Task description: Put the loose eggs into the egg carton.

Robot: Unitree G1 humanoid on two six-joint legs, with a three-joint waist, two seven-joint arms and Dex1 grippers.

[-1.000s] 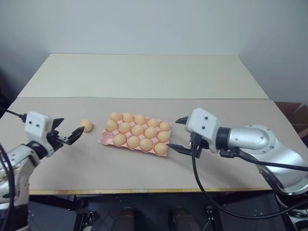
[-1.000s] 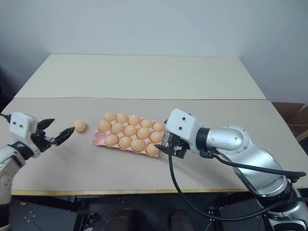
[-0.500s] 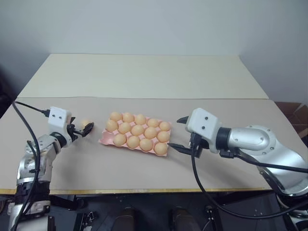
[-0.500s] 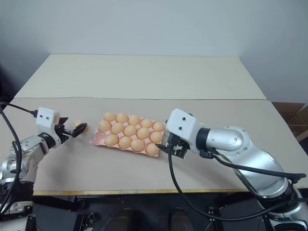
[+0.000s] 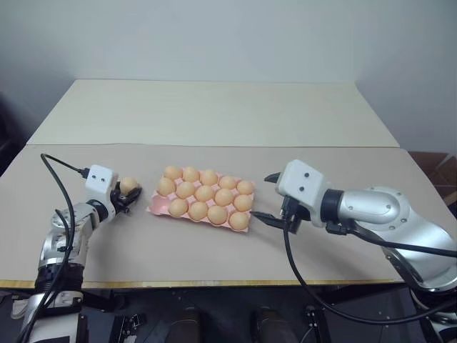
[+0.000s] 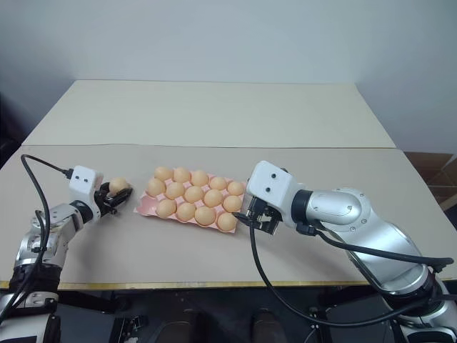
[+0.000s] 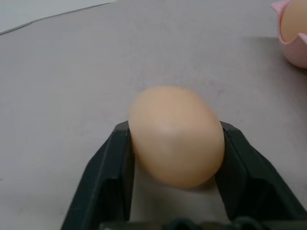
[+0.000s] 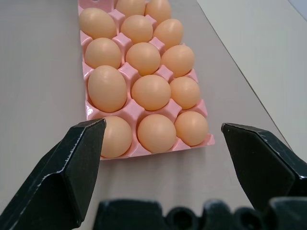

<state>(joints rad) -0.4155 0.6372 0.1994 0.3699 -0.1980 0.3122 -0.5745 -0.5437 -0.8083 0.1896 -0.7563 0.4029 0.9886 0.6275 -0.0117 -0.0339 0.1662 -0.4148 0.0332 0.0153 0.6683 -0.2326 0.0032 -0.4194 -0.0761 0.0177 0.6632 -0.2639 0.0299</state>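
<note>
L fingers (image 7: 115, 172) now closed on loose egg (image 7: 175, 134).

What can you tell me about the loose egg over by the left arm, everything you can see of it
The loose egg is a small, smooth, pale orange-tan oval with a matte, unmarked shell. It sits between the two black fingers of the left end effector, which press on both its sides. It is on the beige table, to the robot's left of the pink egg carton and apart from it.
</note>
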